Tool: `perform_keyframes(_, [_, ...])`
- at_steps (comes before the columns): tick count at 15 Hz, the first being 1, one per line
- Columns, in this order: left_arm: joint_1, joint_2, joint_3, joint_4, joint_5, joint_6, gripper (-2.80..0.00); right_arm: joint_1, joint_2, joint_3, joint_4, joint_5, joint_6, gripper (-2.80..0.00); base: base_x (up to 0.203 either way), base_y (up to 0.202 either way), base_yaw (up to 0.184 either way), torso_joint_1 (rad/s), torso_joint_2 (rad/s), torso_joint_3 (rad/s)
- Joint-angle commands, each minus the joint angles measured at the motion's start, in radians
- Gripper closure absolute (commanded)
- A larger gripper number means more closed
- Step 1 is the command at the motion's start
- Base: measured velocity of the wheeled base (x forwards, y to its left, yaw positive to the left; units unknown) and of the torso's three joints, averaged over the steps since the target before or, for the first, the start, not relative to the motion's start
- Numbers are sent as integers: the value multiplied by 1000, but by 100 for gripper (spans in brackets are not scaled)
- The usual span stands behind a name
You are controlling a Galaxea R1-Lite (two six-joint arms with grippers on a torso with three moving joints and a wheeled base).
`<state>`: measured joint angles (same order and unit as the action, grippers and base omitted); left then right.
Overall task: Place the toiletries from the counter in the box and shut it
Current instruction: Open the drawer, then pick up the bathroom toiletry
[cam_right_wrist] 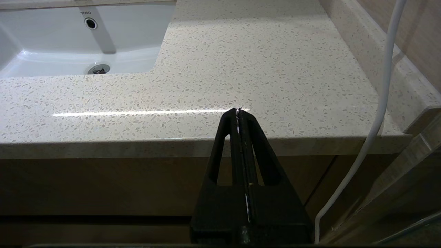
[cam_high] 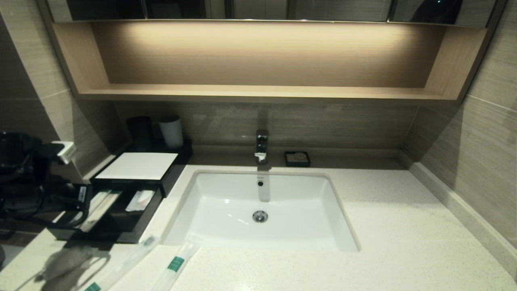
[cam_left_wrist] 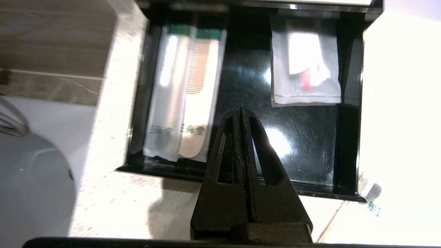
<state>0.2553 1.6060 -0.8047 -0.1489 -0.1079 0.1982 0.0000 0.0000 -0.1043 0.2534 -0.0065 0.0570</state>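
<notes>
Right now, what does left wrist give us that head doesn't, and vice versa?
Left wrist only: the shut left end effector over the open drawer, a comb packet beside another long packet, and red in the clear pouch.

Head only: two toothbrush packets on the counter in front of the sink, the faucet, the box's white top panel, black tumbler, white cup, soap dish.

Both: the drawer pulled out with packets inside.

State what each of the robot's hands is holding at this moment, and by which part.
Nothing is held. The left hand is shut and empty above the open drawer of the box; the right hand is shut and empty in front of the counter.
</notes>
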Motion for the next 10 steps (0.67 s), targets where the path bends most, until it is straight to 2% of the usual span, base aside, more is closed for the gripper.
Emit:
perform_keyframes(1, [0,-135,15,4,28,-12,0,0,2,0,1,-1,0,0,0,0,0,0,0,0])
perform_keyframes(3, [-2,-211,23,68,75,-28,0,0,2,0,1,0,0,0,0,0,0,0,0,0])
perform_keyframes(6, [2,-333,-22,363,93,-45,0,0,0,0,1,-1,0,0,0,0,0,0,0,0])
perform_keyframes(10, [41,-526,-47,656,98,-53,0,0,2,0,1,0,0,0,0,0,0,0,0,0])
